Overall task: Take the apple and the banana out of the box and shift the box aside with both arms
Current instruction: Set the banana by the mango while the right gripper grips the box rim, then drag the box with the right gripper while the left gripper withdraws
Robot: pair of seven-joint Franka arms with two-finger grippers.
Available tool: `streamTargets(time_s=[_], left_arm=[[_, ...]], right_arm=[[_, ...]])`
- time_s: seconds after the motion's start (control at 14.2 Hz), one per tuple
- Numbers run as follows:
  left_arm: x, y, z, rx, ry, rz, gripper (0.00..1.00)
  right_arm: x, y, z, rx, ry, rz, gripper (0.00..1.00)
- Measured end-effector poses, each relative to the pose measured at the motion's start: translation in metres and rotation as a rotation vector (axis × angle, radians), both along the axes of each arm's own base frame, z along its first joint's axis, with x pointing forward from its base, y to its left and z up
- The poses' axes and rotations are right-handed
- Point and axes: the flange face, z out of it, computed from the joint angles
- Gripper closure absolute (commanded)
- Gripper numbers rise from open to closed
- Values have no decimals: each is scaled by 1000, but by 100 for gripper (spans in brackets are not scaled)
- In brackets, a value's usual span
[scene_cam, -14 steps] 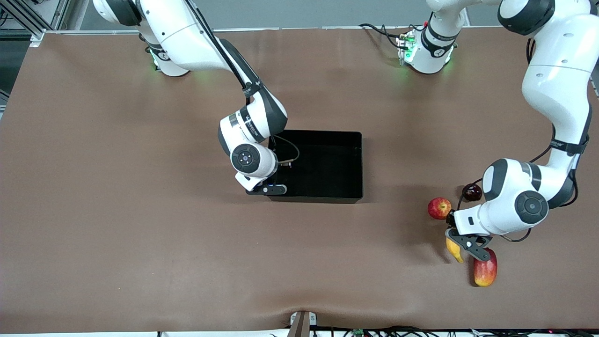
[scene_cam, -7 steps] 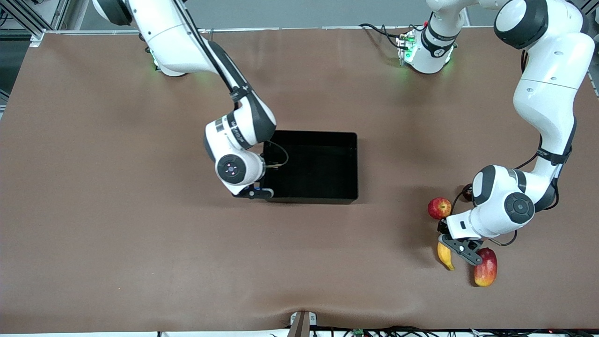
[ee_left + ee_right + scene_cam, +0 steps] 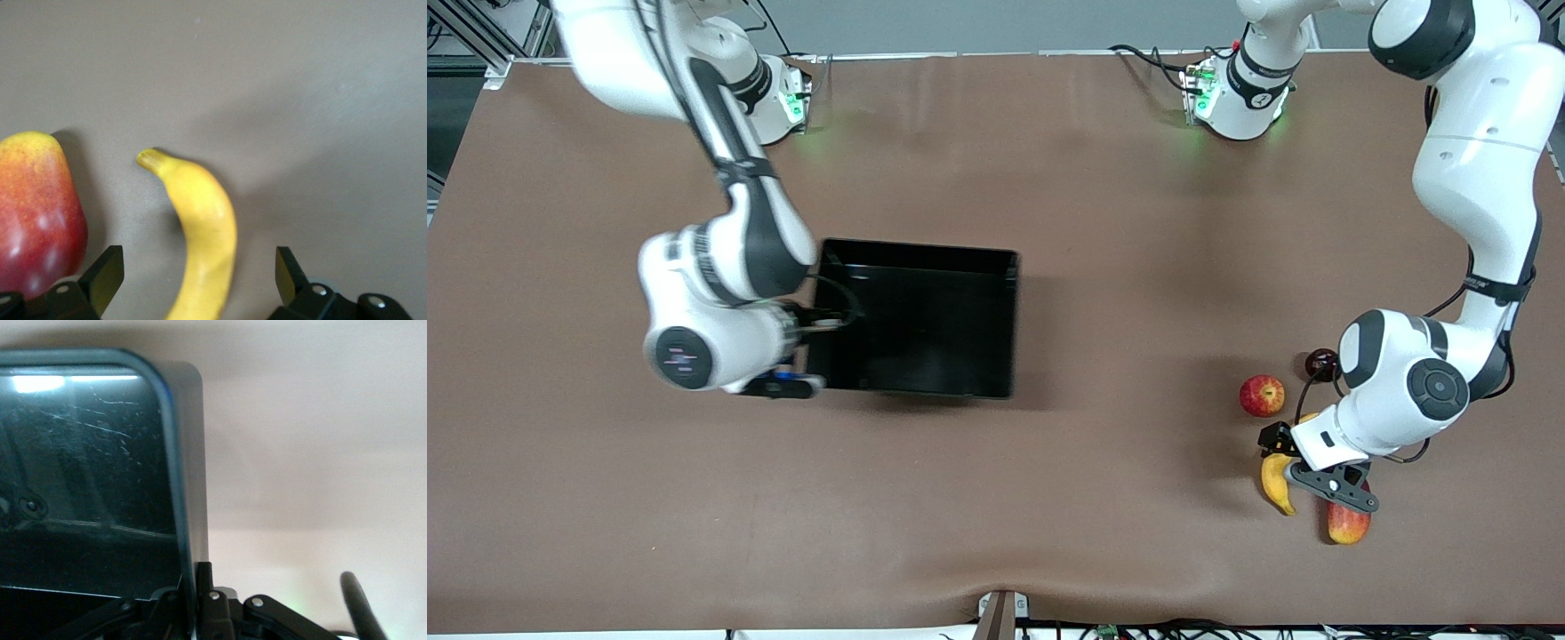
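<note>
Brown table: right gripper (image 3: 805,360) clamps box (image 3: 920,320) wall; left gripper (image 3: 1294,467) spread astride banana (image 3: 200,233).

I see the right gripper holding the black box (image 3: 925,320) above the brown table, left of its middle. Toward the left arm's end lie the apple (image 3: 1262,396), the plum (image 3: 1320,364), the banana (image 3: 1276,483) and, just beside the banana, the mango (image 3: 1347,524), nearest the front camera.

red-and-yellow mango (image 3: 1347,524), dark plum (image 3: 1320,364) — brown table (image 3: 1049,498)
</note>
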Motion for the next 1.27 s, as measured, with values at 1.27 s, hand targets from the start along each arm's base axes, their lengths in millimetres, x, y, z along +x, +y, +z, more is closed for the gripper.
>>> streamTargets(time_s=[1.27], left_arm=[[-80, -1, 304, 36, 15, 534, 0]], right_arm=[[-65, -417, -90, 105, -149, 65, 100]])
